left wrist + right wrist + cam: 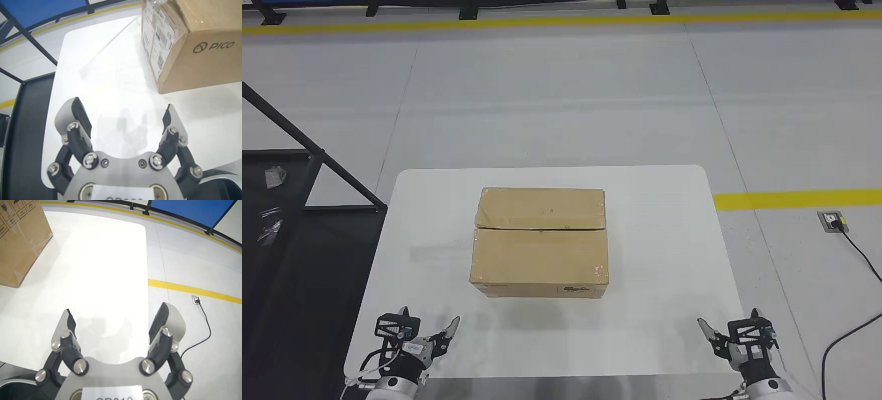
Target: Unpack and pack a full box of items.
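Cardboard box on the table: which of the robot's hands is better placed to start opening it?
Probably left. Both hands are open and empty, but the left hand sits nearer the closed box; the right hand has more bare table to cross.

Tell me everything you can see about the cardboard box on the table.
The cardboard box is brown, rectangular and closed. Its two top flaps meet at a seam across the middle, and glossy clear tape seems to run over its edges. One side carries white printed labels, another has handling symbols. It sits flat near the middle of the white table. Only the table touches it: the left gripper and right gripper, both open, are apart from it.
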You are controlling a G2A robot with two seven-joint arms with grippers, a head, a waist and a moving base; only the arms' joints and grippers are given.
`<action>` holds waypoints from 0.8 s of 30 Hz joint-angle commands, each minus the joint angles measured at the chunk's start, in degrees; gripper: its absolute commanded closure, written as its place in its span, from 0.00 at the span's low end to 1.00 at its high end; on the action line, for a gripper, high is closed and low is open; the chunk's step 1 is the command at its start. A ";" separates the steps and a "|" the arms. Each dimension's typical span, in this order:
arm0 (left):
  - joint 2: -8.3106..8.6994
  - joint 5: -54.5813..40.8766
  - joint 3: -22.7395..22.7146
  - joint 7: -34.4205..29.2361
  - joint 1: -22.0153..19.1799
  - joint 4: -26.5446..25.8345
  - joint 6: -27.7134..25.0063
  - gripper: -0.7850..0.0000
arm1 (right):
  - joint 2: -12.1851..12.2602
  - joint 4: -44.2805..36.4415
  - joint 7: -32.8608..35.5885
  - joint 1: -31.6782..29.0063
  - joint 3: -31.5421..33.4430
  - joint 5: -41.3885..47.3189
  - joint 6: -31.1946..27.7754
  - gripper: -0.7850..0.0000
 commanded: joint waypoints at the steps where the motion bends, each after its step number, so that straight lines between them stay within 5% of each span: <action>1: 0.00 0.00 0.00 0.00 0.00 0.00 0.00 0.00 | 0.00 0.00 0.00 0.00 0.00 0.00 0.00 0.00; 10: -0.01 -0.22 0.09 0.37 -0.08 -0.24 -0.29 0.00 | 0.01 -0.26 -0.25 0.06 -0.13 -0.23 -0.39 0.00; 16: -0.21 -5.21 -1.53 4.83 -1.60 0.21 -2.37 0.00 | 0.33 -4.50 -5.27 0.98 -3.17 -7.68 -8.09 0.00; 24: 0.02 -18.32 -7.89 8.08 -4.71 1.82 -12.42 0.00 | 0.14 -7.23 -4.60 10.55 -7.45 1.27 -21.03 0.00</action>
